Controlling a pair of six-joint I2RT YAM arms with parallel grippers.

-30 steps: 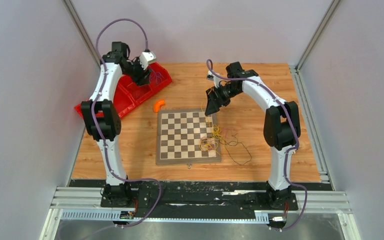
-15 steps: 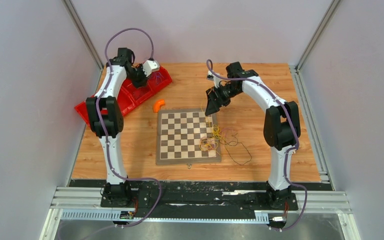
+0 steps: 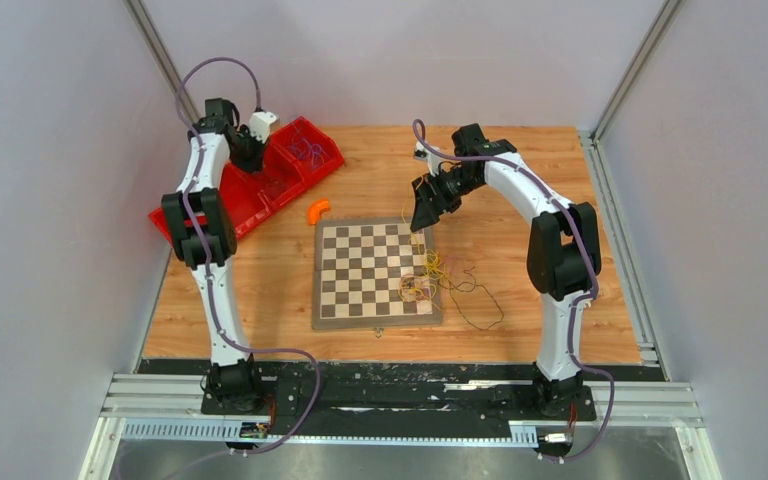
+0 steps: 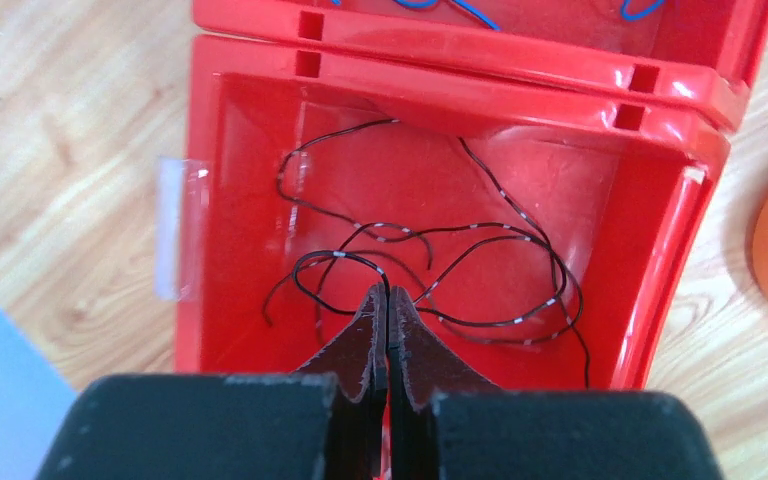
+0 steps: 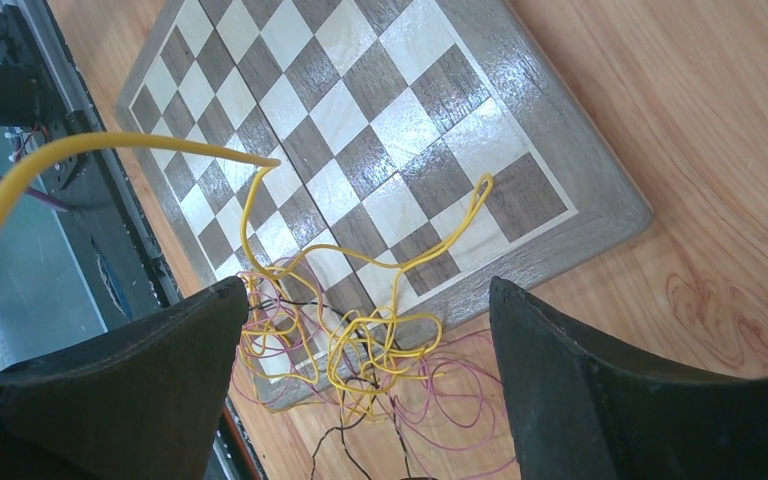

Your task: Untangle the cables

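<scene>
Our right gripper (image 3: 425, 216) hangs with its fingers spread wide and nothing between them. Our left gripper (image 4: 388, 296) has its fingers pressed together, and we cannot tell whether the tips nip a strand. On the table (image 3: 520, 180) the chessboard (image 3: 365, 270) lies in the middle, and a row of red bins (image 3: 255, 200) sits at the far left, with the left gripper low inside one. The main knot of cables (image 3: 426, 283) sits on the board's near right corner and spills onto the wood: yellow loops (image 5: 360, 350) over thin pink-purple rings and a black tail. One black cable (image 4: 480, 236) lies loosely coiled on the bin floor, right at the left tips. A single yellow strand (image 5: 110, 148) arcs up close past one right finger. We judge these wires feather-light, limp and a little springy, so a hard pull would drag the whole knot. A free end or an outer loop is the place to pinch.
</scene>
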